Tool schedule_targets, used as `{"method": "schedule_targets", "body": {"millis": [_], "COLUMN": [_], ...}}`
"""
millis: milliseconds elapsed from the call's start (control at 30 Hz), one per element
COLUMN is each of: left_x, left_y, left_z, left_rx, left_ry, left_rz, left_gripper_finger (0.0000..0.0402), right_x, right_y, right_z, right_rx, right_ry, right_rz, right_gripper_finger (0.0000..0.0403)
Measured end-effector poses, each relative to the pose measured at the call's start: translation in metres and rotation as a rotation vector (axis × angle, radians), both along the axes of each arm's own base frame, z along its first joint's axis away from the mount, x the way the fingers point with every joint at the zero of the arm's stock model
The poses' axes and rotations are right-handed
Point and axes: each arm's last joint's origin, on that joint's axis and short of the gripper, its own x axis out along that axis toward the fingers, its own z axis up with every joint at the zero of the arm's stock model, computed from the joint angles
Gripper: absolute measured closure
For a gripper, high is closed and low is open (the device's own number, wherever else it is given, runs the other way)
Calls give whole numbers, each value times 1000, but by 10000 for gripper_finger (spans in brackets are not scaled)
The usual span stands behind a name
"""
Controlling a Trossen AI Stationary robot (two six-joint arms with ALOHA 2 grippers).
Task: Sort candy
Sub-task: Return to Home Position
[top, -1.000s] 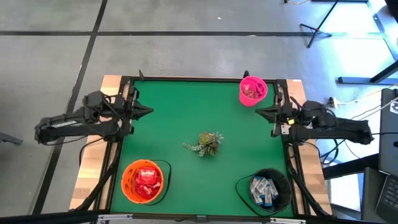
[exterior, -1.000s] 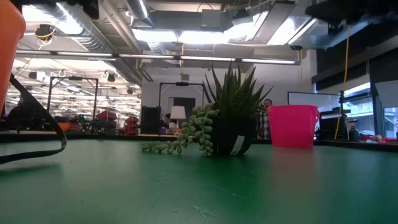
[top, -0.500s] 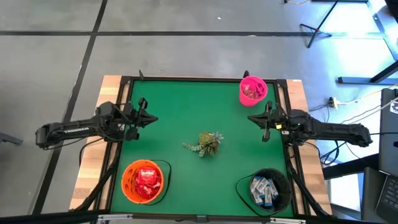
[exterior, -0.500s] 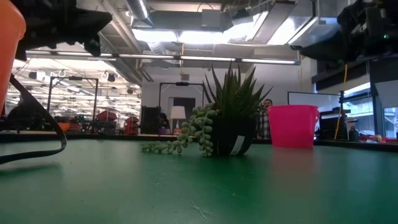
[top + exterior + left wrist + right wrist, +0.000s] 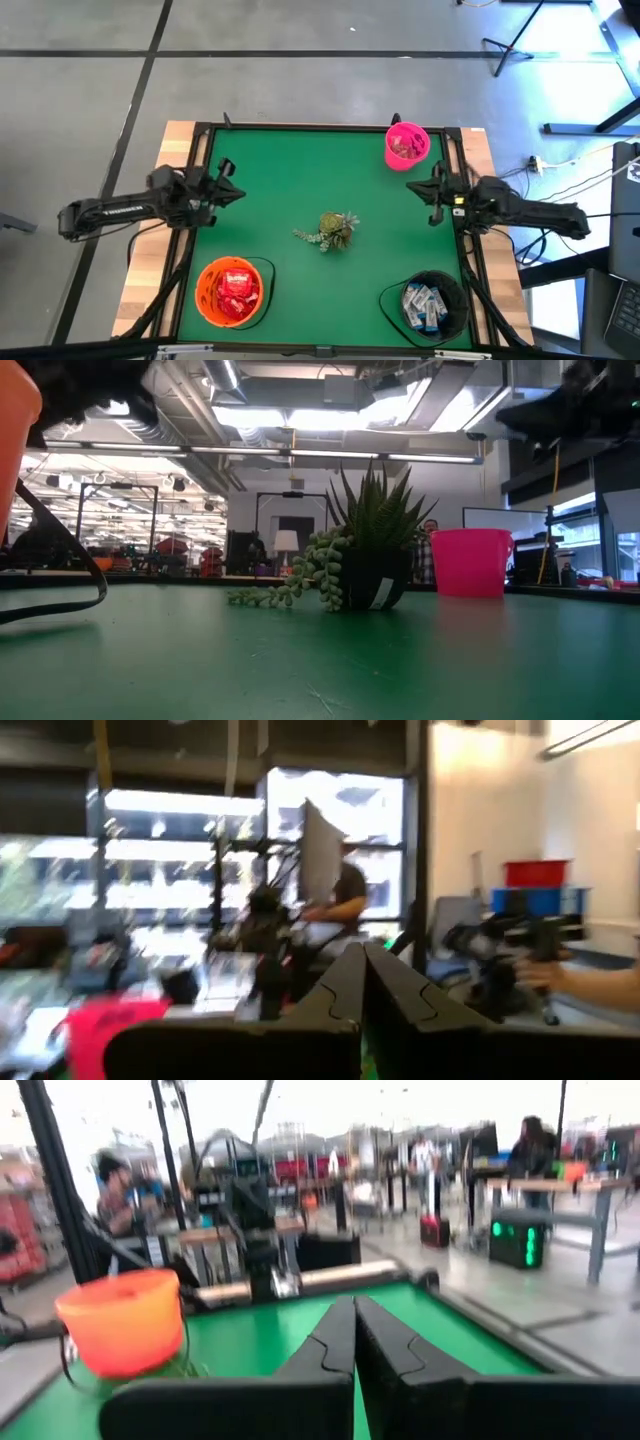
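While both arms reach in level from the sides, I read the green table point(image 5: 320, 180) from above. The left gripper point(image 5: 226, 182) hangs over the left edge and the right gripper point(image 5: 432, 190) over the right edge, each pointing inward, well apart from every bucket. On my wrist feeds, the left arm's fingers point(image 5: 330, 995) meet along their length and so do the right arm's fingers point(image 5: 330, 1345); both pairs are pressed together with nothing between them.

The black bucket point(image 5: 452, 300) stands at the near right corner, the orange bucket point(image 5: 205, 290) at the near left, and the pink bucket point(image 5: 390, 150) at the far right. A small plant point(image 5: 330, 230) sits mid-table.

Red candy point(image 5: 237, 290) fills the orange bucket, white-and-blue packets point(image 5: 424, 305) lie in the black one, and what look like brownish pieces point(image 5: 405, 146) sit in the pink one.
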Motion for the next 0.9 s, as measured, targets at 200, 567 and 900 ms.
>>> {"method": "schedule_targets", "body": {"millis": [200,567,900], "left_x": [-10,-25,-27], "left_y": [-1,-4,-4], "left_z": [9,-2,6], "left_rx": [57,24,11], "left_ry": [159,142,58], "left_rz": [102,153,154], "left_gripper_finger": [401,401,401], "right_x": [-16,-26,-29], "right_y": [2,3,5], "right_z": [4,27,35], "right_rx": [-2,-74,-153], "right_ry": [-14,-54,-91], "right_rz": [0,18,41], "right_gripper_finger": [402,402,402]}}
